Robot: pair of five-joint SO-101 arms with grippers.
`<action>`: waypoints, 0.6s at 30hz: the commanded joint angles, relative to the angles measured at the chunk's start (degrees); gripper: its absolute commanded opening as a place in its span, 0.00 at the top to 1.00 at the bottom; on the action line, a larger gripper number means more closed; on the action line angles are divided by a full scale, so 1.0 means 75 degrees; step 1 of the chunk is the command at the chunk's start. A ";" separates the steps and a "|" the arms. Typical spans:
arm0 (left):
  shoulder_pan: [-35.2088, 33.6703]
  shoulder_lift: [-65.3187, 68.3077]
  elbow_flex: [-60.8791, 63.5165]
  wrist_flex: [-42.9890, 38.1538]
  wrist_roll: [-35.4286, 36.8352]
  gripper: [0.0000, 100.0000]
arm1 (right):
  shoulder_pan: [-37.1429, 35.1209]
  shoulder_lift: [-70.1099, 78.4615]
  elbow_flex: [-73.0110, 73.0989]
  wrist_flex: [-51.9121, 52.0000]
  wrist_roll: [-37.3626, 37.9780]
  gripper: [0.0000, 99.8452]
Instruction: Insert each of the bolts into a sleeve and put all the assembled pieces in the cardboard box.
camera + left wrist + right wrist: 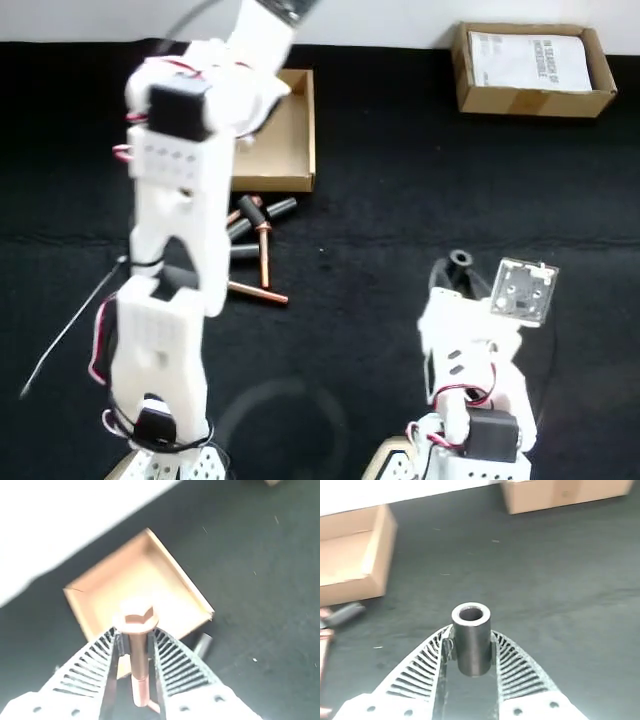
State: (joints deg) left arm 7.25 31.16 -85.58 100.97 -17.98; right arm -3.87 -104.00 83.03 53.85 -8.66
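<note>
Left gripper [135,636] clamps a copper bolt [135,622] over the cardboard box [97,587]; right gripper [471,642] clamps a sleeve [471,630]. Pair not yet joined; loose bolts [264,255] and loose sleeves [280,208] wait.

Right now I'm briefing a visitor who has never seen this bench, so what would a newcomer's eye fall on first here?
First, the left pincer shut on a copper bolt, held by its shank above the open cardboard box. Next, the right pincer gripping a dark sleeve with its bore facing the wrist camera. A heap of loose bolts and sleeves lies on the black table beside the box.
</note>
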 commanded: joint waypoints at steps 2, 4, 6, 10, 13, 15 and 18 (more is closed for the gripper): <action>-0.0498 -0.1623 -0.0264 0.0059 0.0680 0.99 | -0.0850 -0.0111 -0.0358 -0.0498 -0.0246 0.99; -0.0721 -0.2256 0.0018 0.0059 0.1078 0.99 | -0.1190 -0.0111 -0.0358 -0.0709 -0.0211 0.99; -0.0815 -0.3007 0.0733 0.0059 0.1137 0.99 | -0.1506 -0.0111 -0.0346 -0.0885 -0.0188 0.99; -0.0885 -0.4800 0.3053 0.0047 0.1149 0.99 | -0.2116 -0.0111 -0.0358 -0.0990 -0.0176 0.99; -0.0862 -0.6195 0.4905 0.0012 0.1149 0.99 | -0.2632 -0.0111 -0.0358 -0.0979 0.0164 0.99; -0.0838 -0.6992 0.6031 0.0000 0.1149 0.99 | -0.2971 -0.0111 -0.0346 -0.0979 0.0481 0.99; -0.0826 -0.7988 0.7355 -0.0012 0.1149 0.99 | -0.3452 -0.0111 -0.0322 -0.0979 0.0738 0.99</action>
State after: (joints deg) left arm 1.10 -21.05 -39.34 101.32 -9.54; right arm -26.73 -104.00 83.03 47.60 -5.23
